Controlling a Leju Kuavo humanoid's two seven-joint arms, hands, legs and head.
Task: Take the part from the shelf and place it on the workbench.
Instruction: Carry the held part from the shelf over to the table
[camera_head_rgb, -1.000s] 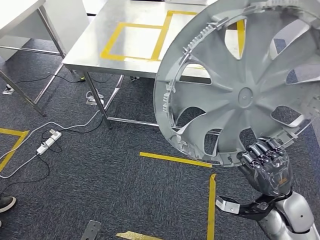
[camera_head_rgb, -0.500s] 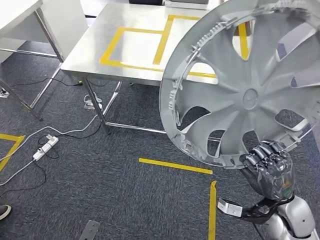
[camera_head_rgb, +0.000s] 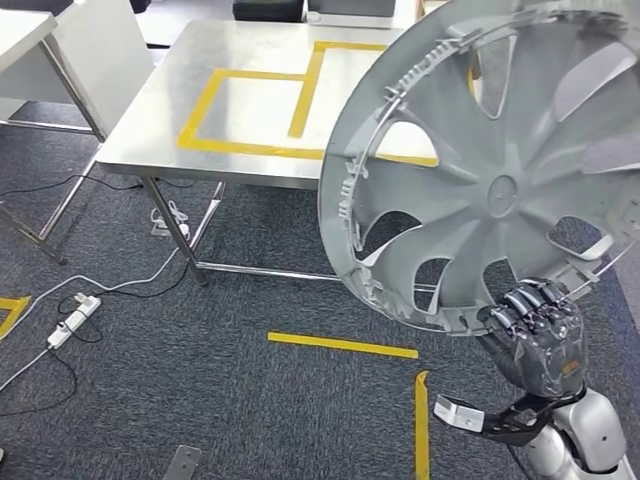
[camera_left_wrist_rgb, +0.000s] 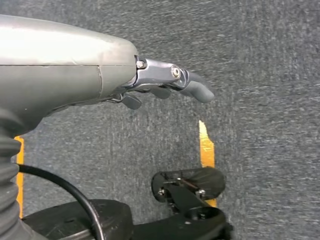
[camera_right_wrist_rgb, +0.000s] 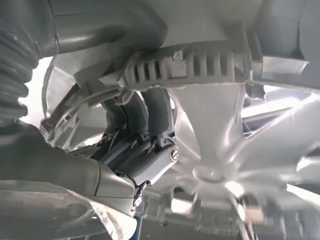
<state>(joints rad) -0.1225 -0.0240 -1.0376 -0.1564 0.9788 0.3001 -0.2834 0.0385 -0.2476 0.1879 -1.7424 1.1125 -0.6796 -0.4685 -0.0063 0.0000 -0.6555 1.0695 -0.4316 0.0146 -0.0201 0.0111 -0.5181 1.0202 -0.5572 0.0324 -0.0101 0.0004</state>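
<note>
The part is a large silver wheel cover (camera_head_rgb: 490, 170) with curved spokes, held upright and tilted in front of me at the right of the head view. My right hand (camera_head_rgb: 537, 335) grips its lower rim from below; the right wrist view shows my dark fingers (camera_right_wrist_rgb: 151, 117) hooked through the ribbed rim of the wheel cover (camera_right_wrist_rgb: 211, 100). The steel workbench (camera_head_rgb: 151, 120), marked with yellow tape rectangles, stands ahead, partly hidden behind the cover. My left hand (camera_left_wrist_rgb: 166, 82) hangs over the carpet with its fingers stretched out and nothing in it.
Grey carpet with yellow tape lines (camera_head_rgb: 343, 345) lies between me and the workbench. A white power strip (camera_head_rgb: 72, 318) and cables trail on the floor at the left. A second white table (camera_head_rgb: 38, 40) stands at the far left.
The whole view has shifted: the workbench now sits a little lower and nearer in the picture. The wheel cover stays in my right hand, in almost the same place.
</note>
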